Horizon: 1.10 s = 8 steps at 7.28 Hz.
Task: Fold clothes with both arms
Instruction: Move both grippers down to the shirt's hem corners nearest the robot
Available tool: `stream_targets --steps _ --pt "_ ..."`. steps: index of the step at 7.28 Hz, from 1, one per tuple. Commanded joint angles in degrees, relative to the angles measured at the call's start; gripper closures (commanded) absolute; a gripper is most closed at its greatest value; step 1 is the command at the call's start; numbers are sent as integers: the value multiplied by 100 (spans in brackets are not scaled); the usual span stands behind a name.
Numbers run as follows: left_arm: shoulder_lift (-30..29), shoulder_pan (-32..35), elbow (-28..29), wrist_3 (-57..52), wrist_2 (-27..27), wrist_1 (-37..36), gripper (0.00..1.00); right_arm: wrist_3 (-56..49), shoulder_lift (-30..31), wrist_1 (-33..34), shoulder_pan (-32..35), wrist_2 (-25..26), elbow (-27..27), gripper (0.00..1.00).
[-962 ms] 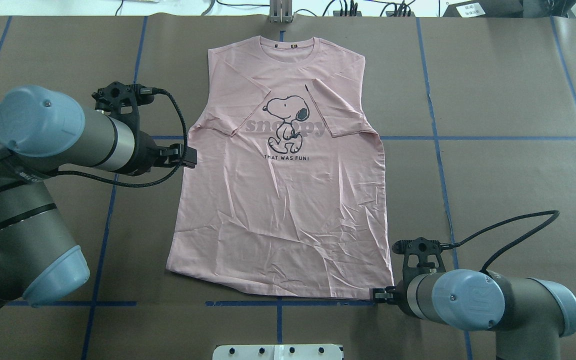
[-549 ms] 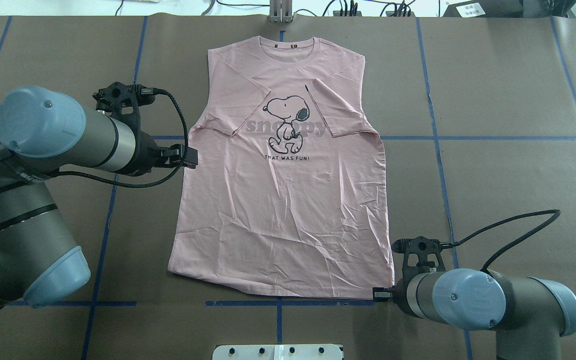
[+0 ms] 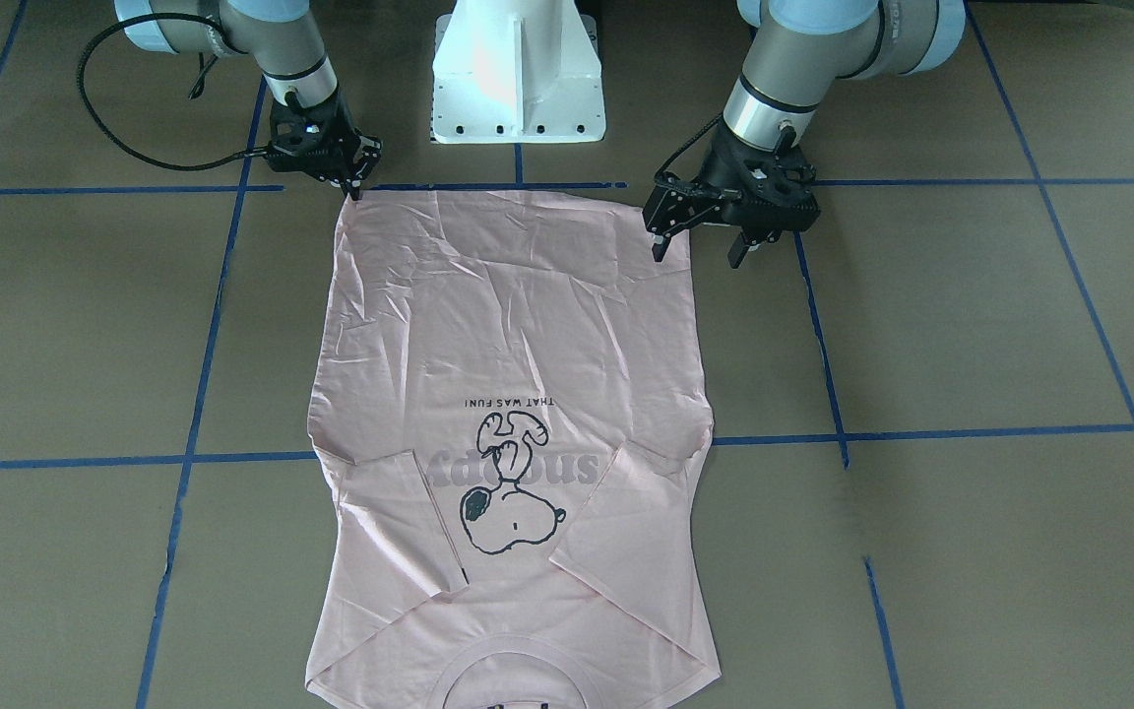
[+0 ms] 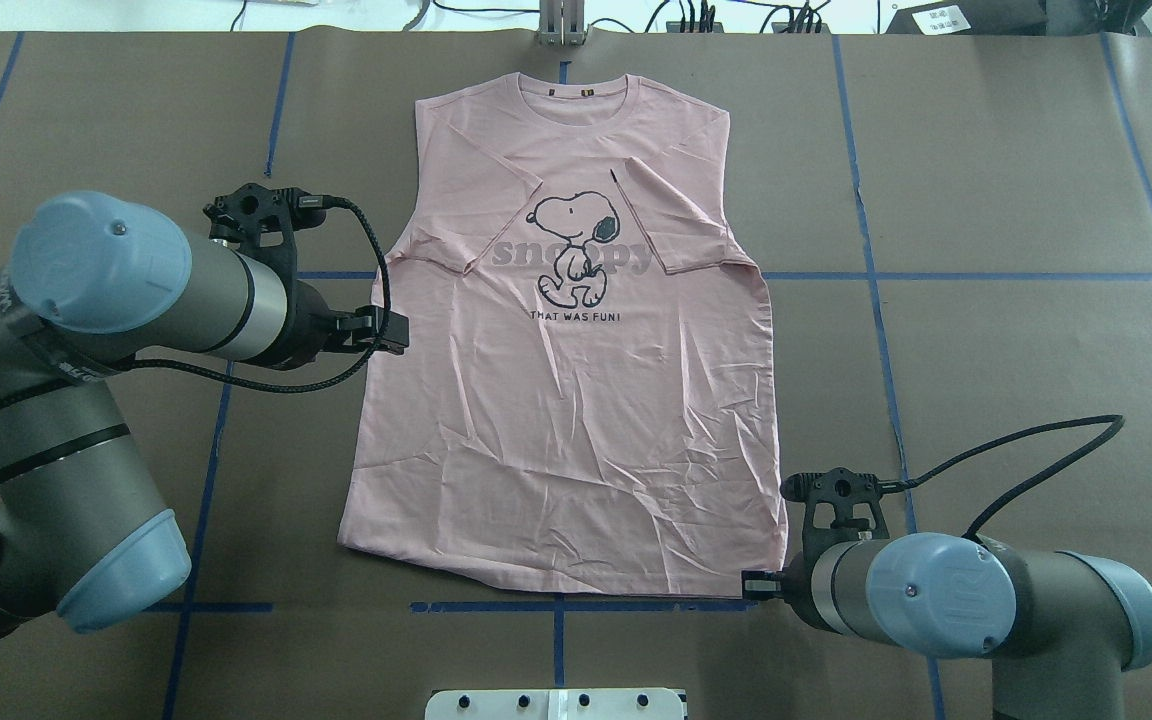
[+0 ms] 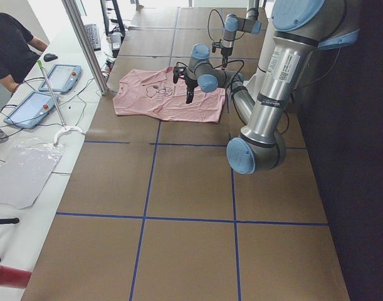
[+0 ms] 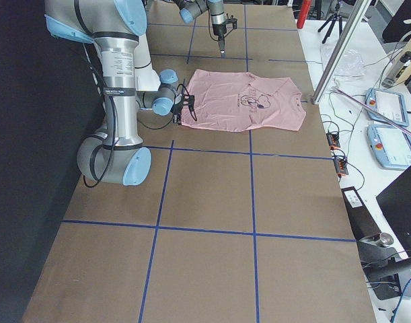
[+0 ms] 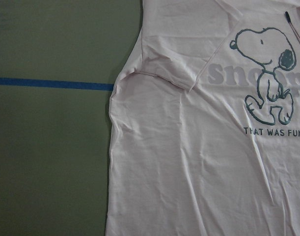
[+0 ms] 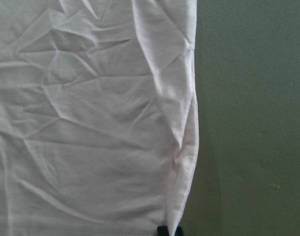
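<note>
The pale pink T-shirt [image 4: 576, 400] lies flat on the brown table with the dog print up, both sleeves folded inward and the collar at the far edge. It also shows in the front view [image 3: 508, 325]. My left gripper [image 4: 394, 332] is open and empty, raised over the shirt's left side edge below the sleeve; the front view [image 3: 697, 254] shows its fingers spread. The left wrist view shows the shirt [image 7: 199, 162] and the table beside it from above. My right gripper [image 4: 754, 584] is down at the near right hem corner, shut on the cloth. Its fingertips [image 8: 162, 230] pinch the hem edge.
The white pedestal base [image 3: 518, 79] stands at the near table edge between the arms. Blue tape lines [image 4: 986, 276] cross the brown table. A metal post [image 4: 561, 25] and cables sit at the far edge. Tablets [image 5: 53, 78] and a person [image 5: 9, 44] are beyond it.
My left gripper has moved toward the robot and a little right, over the shirt's left edge. The shirt's near left hem corner has shifted slightly right. The right gripper has hardly moved.
</note>
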<state>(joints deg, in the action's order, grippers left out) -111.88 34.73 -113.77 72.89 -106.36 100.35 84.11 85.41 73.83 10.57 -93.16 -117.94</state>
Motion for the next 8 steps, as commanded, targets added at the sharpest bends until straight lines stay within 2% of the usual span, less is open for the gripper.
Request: stream_targets --steps 1,3,4,6,8 --pt "174 -560 -127 1542 88 -33 0 0 -7 0 77 -10 -220 100" --pt "402 -1728 -216 2743 920 -216 0 0 -33 -61 103 16 -300 100" --pt "421 -1994 -207 3044 1063 -366 0 9 -51 -62 104 34 -291 100" --pt "561 -2163 -163 3152 1301 -367 0 9 -95 -70 112 34 -291 100" --pt "649 -2163 -189 2681 1547 -358 2 0 -104 -70 130 34 -282 100"
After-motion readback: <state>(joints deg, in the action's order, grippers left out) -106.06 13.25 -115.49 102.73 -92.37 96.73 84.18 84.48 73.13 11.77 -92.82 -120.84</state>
